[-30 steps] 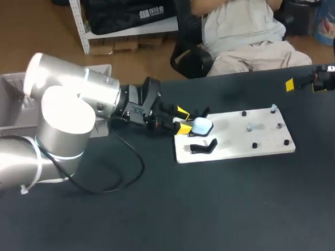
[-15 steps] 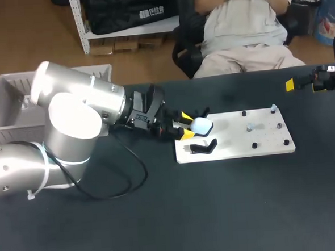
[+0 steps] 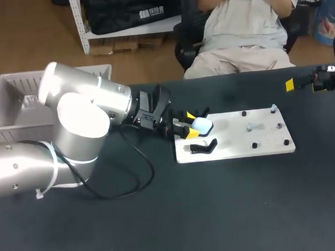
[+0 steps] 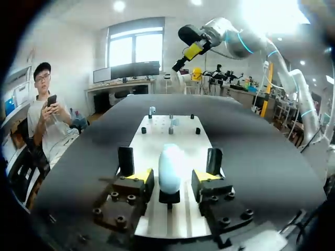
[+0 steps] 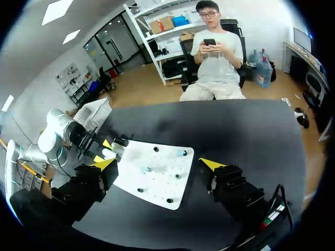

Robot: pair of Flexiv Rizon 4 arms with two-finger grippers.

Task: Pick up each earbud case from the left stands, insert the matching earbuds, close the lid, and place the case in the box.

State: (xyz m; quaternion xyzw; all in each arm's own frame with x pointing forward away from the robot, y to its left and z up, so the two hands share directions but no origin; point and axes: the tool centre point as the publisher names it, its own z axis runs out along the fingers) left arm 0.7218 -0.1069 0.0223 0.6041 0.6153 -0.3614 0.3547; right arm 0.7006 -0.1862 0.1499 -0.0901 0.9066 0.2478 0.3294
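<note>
Left arm (image 3: 76,114) fills frame left; box (image 3: 7,107) upper left; board (image 3: 259,140) centre-right. Right gripper (image 5: 157,163) spread wide, empty. Left gripper (image 3: 188,123) parted, straddling case (image 3: 202,125) on its stand (image 4: 169,197), gaps both sides. Risk: off-centre squeeze could tip case off.

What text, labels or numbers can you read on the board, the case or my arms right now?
None can be read.
earbud case: plain pale shell, no print visible.
white board: no writing visible, only dark pegs.
left arm: a small white marking near the wrist, too small and blurred to read.
</note>
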